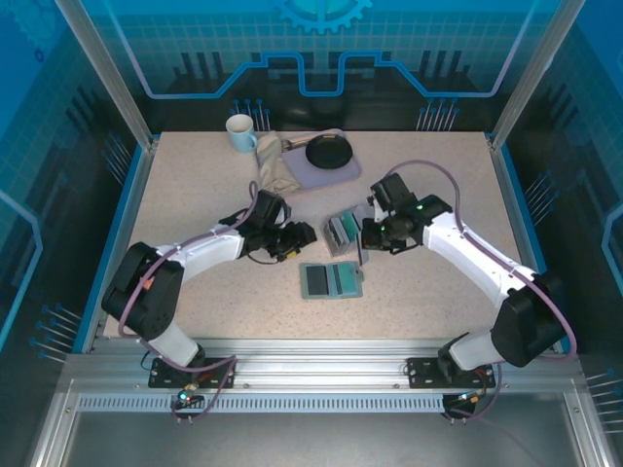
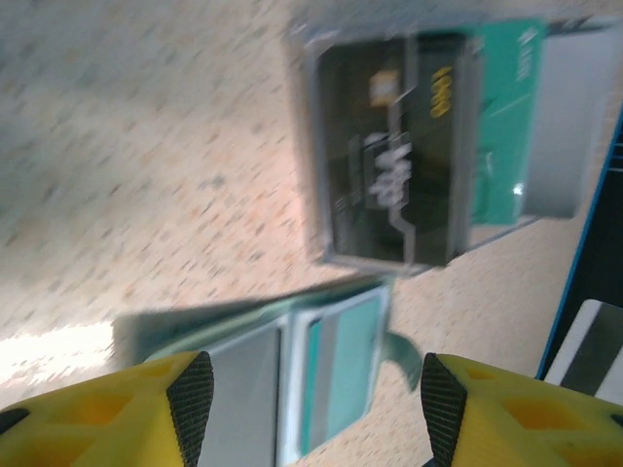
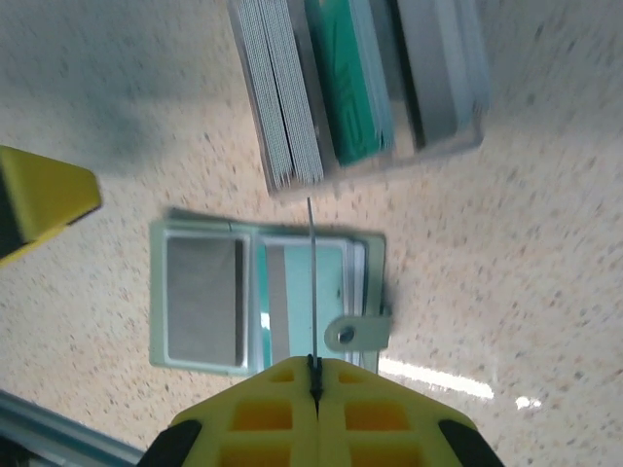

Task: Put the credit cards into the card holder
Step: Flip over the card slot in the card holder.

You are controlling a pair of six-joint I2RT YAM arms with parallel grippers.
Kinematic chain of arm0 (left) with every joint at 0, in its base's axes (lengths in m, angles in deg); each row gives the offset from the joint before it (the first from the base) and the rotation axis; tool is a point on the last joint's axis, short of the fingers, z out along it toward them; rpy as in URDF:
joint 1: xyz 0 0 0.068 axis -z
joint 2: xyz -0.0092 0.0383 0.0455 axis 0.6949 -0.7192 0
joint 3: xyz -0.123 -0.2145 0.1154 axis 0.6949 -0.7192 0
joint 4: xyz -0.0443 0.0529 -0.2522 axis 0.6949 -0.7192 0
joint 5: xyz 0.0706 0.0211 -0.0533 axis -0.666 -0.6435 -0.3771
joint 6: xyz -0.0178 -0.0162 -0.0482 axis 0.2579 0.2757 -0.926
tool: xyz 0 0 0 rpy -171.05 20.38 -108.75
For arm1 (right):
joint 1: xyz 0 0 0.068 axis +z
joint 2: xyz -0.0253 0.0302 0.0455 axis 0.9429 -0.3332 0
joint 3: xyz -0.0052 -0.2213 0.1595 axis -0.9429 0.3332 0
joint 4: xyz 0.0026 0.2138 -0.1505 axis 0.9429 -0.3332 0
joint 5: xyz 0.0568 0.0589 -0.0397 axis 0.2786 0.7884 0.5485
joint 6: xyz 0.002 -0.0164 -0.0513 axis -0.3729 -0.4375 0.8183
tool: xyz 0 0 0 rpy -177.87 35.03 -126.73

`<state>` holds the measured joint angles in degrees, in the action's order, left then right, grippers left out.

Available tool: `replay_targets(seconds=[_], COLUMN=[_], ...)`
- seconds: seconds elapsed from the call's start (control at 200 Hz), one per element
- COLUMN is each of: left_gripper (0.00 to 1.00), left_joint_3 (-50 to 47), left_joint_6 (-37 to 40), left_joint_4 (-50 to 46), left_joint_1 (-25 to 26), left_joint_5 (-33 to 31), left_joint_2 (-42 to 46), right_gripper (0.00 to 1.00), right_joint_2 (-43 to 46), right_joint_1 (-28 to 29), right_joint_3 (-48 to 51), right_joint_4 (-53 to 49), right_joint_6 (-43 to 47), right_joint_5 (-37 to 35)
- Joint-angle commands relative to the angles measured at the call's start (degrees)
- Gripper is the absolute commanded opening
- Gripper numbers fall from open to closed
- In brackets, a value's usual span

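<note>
- At the middle of the bench (image 1: 195,204), the card holder (image 1: 331,280) is laid open and flat with its pale teal inside turned upward. A grey panel is seen on one half and a card slot on the other, and a small tab projects from one edge.
- Just beyond it a small open-topped box (image 3: 389,163) is set, parted from the holder by a narrow strip of bench.
- Within the box the credit cards (image 3: 350,88) are stood on edge in groups: a grey stack, a teal group and a further grey one. In the left wrist view a dark card is seen among them.
- The right end effector (image 3: 313,375) is closed fully on a thin card (image 3: 311,282). The card is seen edge-on as a fine line over the open card holder, its far end reaching toward the box's near wall. Whether it touches the holder cannot be told.
- The left end effector (image 2: 313,394) is held open with its black pads (image 2: 191,399) well apart. Nothing is gripped between them, and the card holder is seen below the gap.
- In the top view the two end effectors are placed either side of the box, both near it.
- At the far edge of the bench a pale mug (image 1: 239,131), a crumpled cloth (image 1: 275,167) and a black pan (image 1: 327,151) on a lilac-grey mat (image 1: 310,178) are grouped, well apart from the card holder.
</note>
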<state>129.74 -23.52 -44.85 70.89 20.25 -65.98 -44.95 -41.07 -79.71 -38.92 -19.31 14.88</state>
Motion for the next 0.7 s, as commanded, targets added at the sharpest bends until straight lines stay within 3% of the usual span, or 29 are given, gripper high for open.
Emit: replay_targets(seconds=[0.0, 0.28, 0.49, 0.695], left_gripper=[0.61, 0.6, 0.56, 0.51], left_joint_3=[-4.18, -8.81, -8.71, -9.27], left_joint_6=[1.24, 0.17, 0.41, 0.31], left_joint_4=[-3.1, -2.02, -1.56, -0.54], left_joint_1=[-0.08, 1.11, 2.57, 2.88], left_joint_5=[-0.37, 1.98, 2.66, 3.11], left_joint_2=[2.72, 3.34, 1.03, -0.97], right_gripper=[0.0, 0.0, 0.0, 0.0], right_joint_2=[0.15, -5.39, -6.41, -6.31], right_joint_1=[2.7, 8.97, 8.27, 6.92], right_joint_3=[3.3, 4.67, 6.07, 8.52], right_joint_4=[3.61, 4.75, 3.1, 6.14], right_joint_6=[-4.55, -7.48, -7.79, -6.23], right_joint_5=[2.27, -3.13, -7.61, -4.32])
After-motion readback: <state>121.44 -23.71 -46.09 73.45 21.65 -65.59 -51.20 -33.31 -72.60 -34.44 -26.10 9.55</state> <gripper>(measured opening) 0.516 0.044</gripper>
